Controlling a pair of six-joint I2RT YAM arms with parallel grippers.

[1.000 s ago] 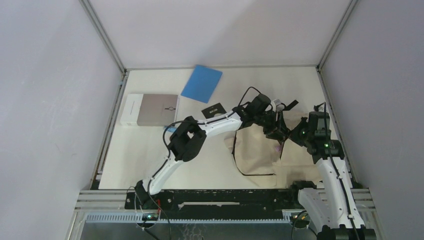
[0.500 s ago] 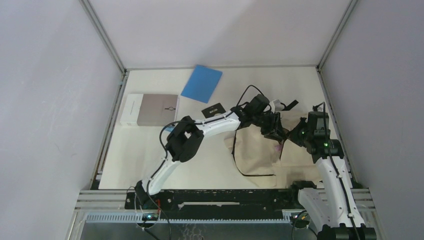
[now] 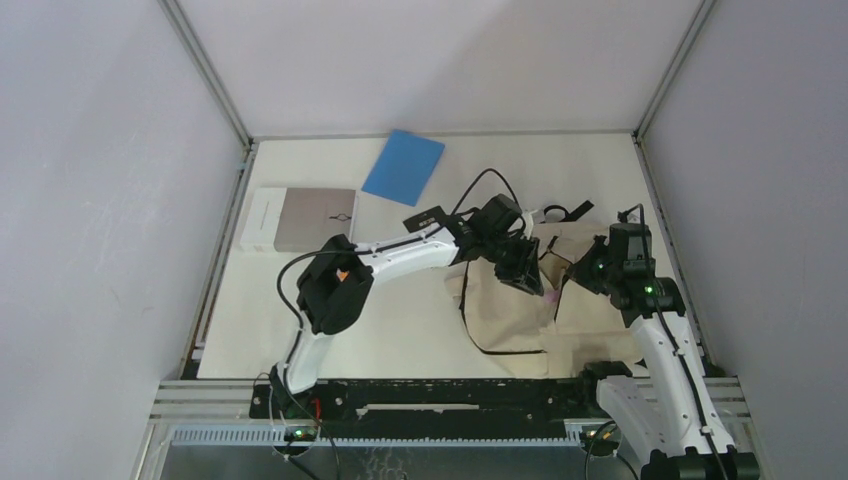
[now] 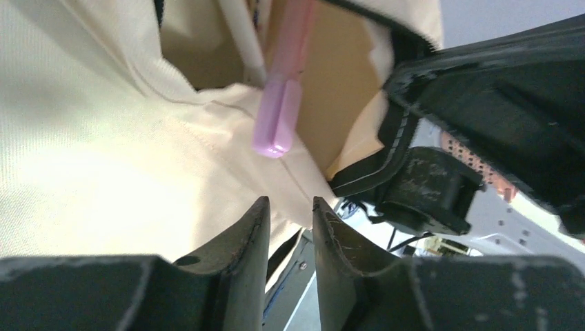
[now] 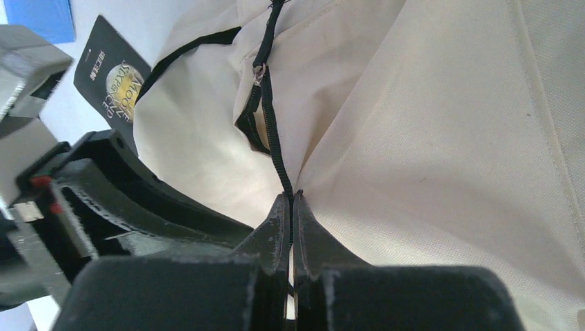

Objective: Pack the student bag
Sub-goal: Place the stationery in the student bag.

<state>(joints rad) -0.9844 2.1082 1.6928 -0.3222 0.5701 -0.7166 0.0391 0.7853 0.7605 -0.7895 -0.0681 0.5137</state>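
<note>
Two pens, one pink (image 4: pixel 279 121) and one white (image 4: pixel 241 38), sit in the open mouth of the student bag (image 3: pixel 510 300), which lies on the table's (image 3: pixel 300 320) right side. The right gripper (image 5: pixel 290 200) pinches the black zipper edge; the left gripper (image 4: pixel 290 214) hangs beside the pens, slightly parted, empty. Pens look packed, I'd say; next it must reach the blue notebook (image 3: pixel 404 166) far back.

Robot lab cell: white panel walls (image 3: pixel 440 60), aluminium frame (image 3: pixel 205 70), tabletop (image 3: pixel 400 330).
</note>
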